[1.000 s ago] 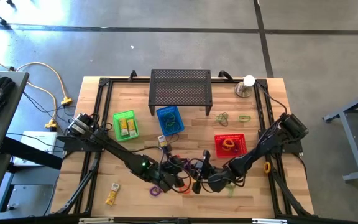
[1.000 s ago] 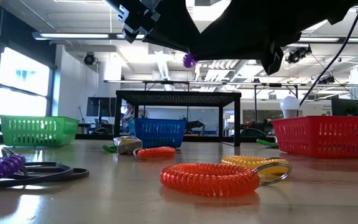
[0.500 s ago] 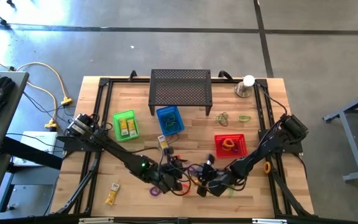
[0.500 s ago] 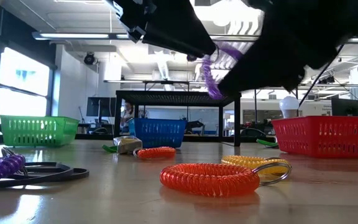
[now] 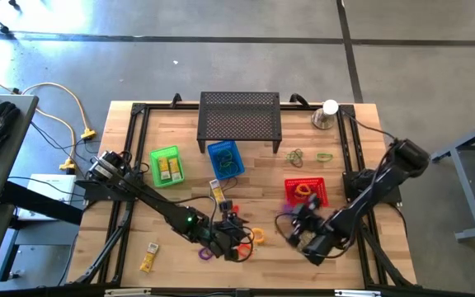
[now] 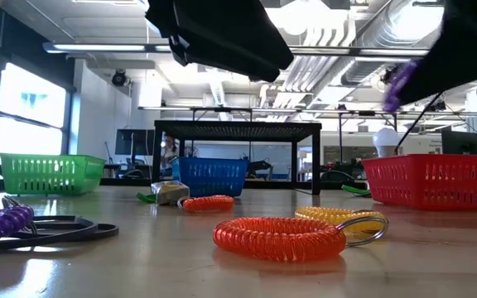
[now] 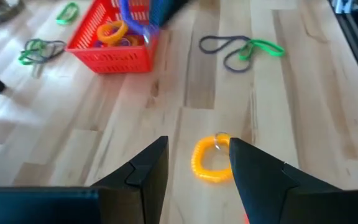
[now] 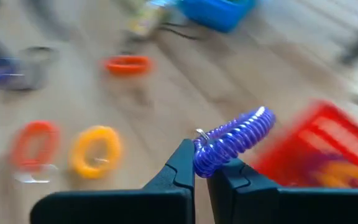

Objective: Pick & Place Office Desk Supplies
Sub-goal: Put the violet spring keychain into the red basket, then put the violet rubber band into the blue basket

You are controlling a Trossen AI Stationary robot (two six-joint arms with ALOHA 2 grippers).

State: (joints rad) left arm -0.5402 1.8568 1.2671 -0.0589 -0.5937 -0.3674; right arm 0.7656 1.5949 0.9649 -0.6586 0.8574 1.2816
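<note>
**Purple coil: R arm carrying it, drop risk**

Purple coil [image 8: 234, 142] is pinched at one end in right gripper [image 8: 202, 169], fingers tight, near red basket [image 5: 315, 198]. Left gripper [image 7: 196, 163] parted, empty, above yellow coil [image 7: 209, 160]. Risk: coil slips, misses basket.
</note>
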